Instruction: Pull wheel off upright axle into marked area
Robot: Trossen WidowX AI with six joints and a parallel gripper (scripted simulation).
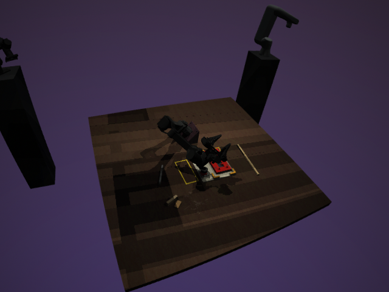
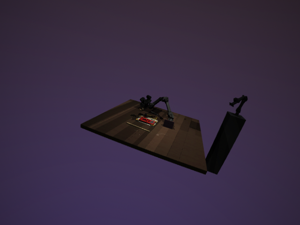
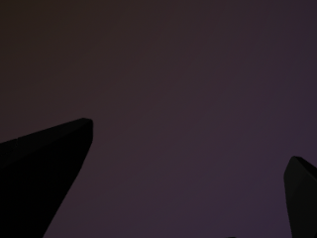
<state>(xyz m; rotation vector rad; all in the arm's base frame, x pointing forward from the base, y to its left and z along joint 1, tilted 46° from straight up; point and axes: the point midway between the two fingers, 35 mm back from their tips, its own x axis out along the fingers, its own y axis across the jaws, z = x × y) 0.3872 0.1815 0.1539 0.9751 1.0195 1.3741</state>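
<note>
My gripper [image 1: 225,140] [image 3: 192,141] is open and empty, raised above the table with its fingers pointing up and away; the wrist view shows only background between them. The marked area [image 1: 180,173] is a yellow outline on the table, left of the white board with orange corners and a red panel [image 1: 224,170] [image 2: 143,119]. My arm stretches over the board and hides part of it. A small dark round piece [image 1: 204,170] shows at the board's left corner; I cannot tell for certain whether it is the wheel on its axle. No wheel can be made out inside the outline.
A thin light stick [image 1: 248,159] [image 2: 138,126] lies beyond the board. A dark rod [image 1: 161,174] lies left of the outline, and small wooden blocks [image 1: 178,204] lie nearer the front. A dark box [image 2: 168,124] stands by my arm's base. Pedestals with other arms stand beside the table.
</note>
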